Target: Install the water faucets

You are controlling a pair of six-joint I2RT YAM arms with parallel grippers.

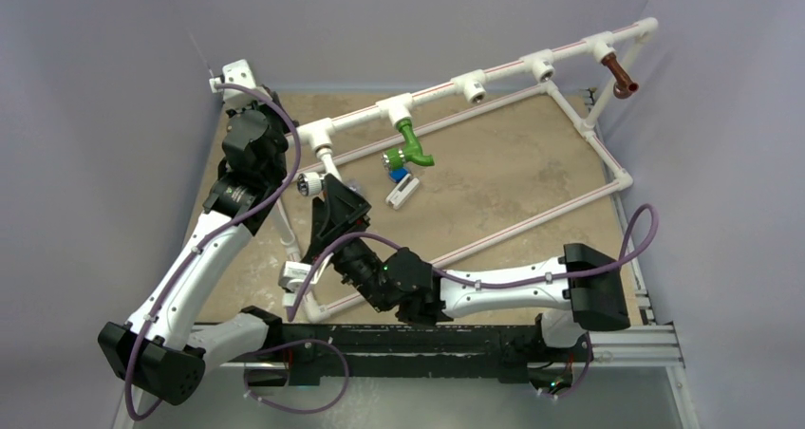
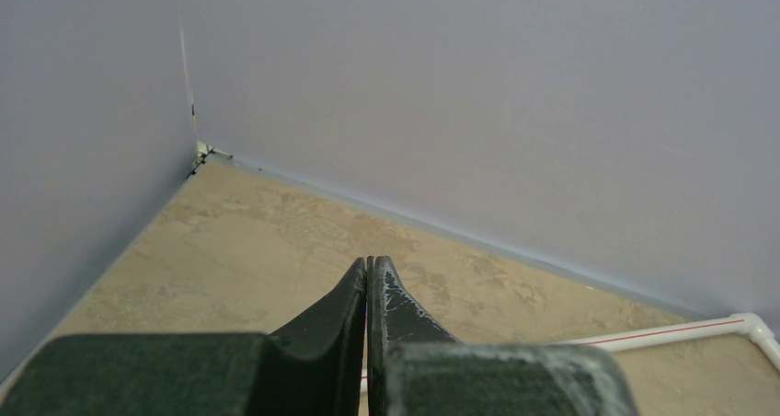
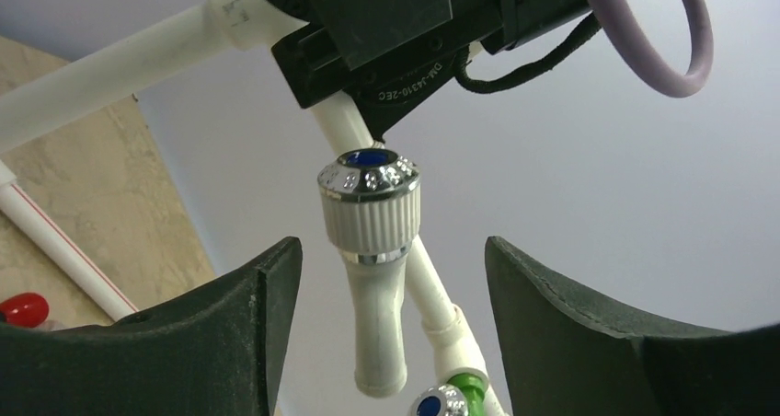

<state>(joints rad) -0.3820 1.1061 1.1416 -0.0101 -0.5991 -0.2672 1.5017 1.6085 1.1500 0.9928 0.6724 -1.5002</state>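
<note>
The white faucet [image 3: 377, 287] with its silvery round knob [image 3: 368, 181] hangs spout down between the fingers of my right gripper [image 3: 391, 246]. That gripper is open and neither finger touches the faucet. Seen from above, this faucet [image 1: 308, 184] sits below the leftmost tee [image 1: 319, 133], with the right gripper [image 1: 328, 192] just beside it. Its joint to the pipe is visible. The green faucet [image 1: 414, 146] hangs from the second tee, and the brown faucet [image 1: 619, 76] from the far right tee. My left gripper [image 2: 370, 265] is shut and empty, pointing at the back left corner.
The white pipe frame [image 1: 532, 68] runs across the back and around the tan table top. A small blue-and-white block [image 1: 401, 190] lies under the green faucet. The left arm's black wrist [image 3: 386, 29] hangs close above the white faucet. Walls close in on the left and at the back.
</note>
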